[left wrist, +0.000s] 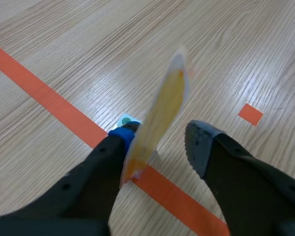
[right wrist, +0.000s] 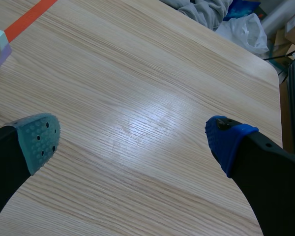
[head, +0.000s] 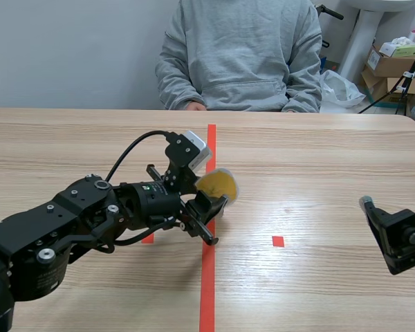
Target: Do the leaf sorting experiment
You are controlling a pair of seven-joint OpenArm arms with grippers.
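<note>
Nearest the lens, the left hand [left wrist: 158,133] has its fingers apart. A yellow leaf [left wrist: 164,105] stands on edge between them. Its lower end lies against the blue pad [left wrist: 119,135] of one finger, and a clear gap separates it from the grey pad [left wrist: 199,140] of the other, so nothing is clamped. The leaf is blurred, and I cannot tell whether it leans, sticks or is slipping. It stands by a small teal and purple block at the edge of the long orange-red tape line [left wrist: 49,101] that runs down the middle of the tabletop [head: 318,152].

The leaf looks thin, flat and very light, with a pale glossy rim that suggests a clear sleeve or lamination, though that is a guess. If so, it would be fairly stiff but slick, and one pad alone would not hold it. A gentle pinch across its two flat faces near the lower edge should do, with little force needed. Lying flat on the wood, it would likely be awkward to lift.

The right hand [right wrist: 132,135] hovers low over bare wood well to the side, fingers wide apart and holding nothing.

No sorting tray or bin shows on the tabletop. The only containers are cardboard boxes [head: 391,66] behind its far right corner, with a pale packet lying on top of one; what is inside them is hidden. A person [head: 242,48] sits across the table.
</note>
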